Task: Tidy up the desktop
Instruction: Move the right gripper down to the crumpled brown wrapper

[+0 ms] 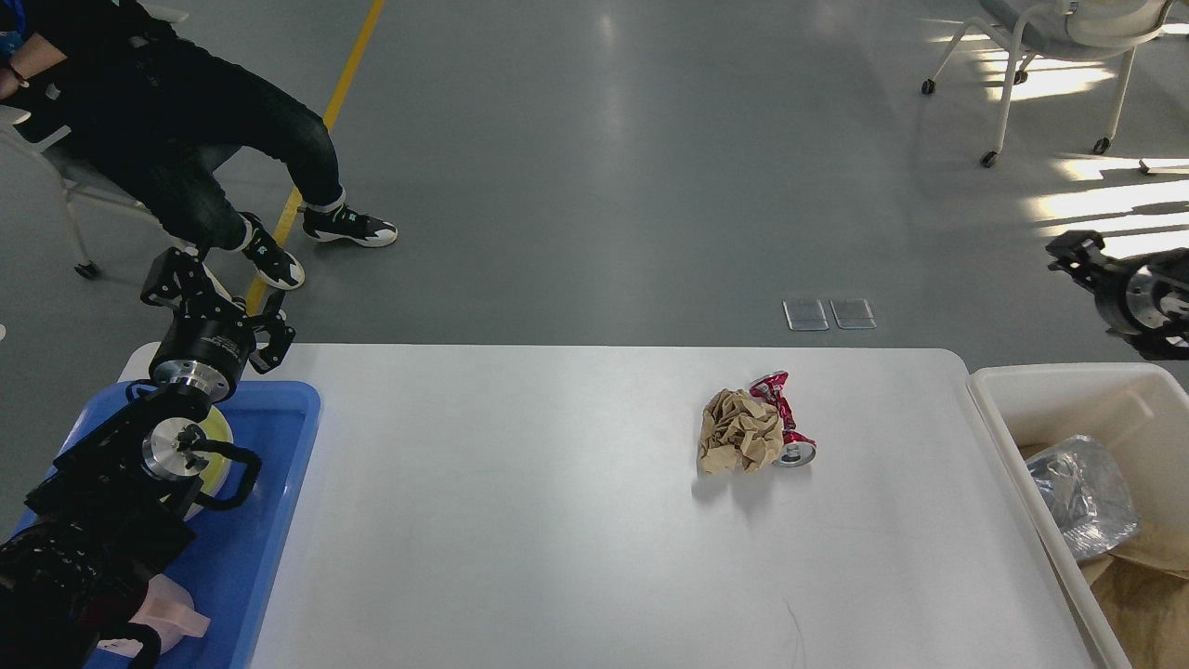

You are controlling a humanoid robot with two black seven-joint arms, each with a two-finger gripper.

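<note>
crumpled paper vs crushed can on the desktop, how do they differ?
The crumpled brown paper is matte tan and a rounded wad; the crushed can is glossy red with a silver end and elongated. The paper looks bulkier; the can is slimmer. The paper lies on the can's left, the two touching. Both are crushed scraps resting on the white desktop, with neither hand near them.

paper and can right of the left gripper [215, 295]

paper wad [738, 444] touches can [786, 423] on the desktop [520, 520]; bin [1031, 395] below the right gripper [1068, 253].
</note>
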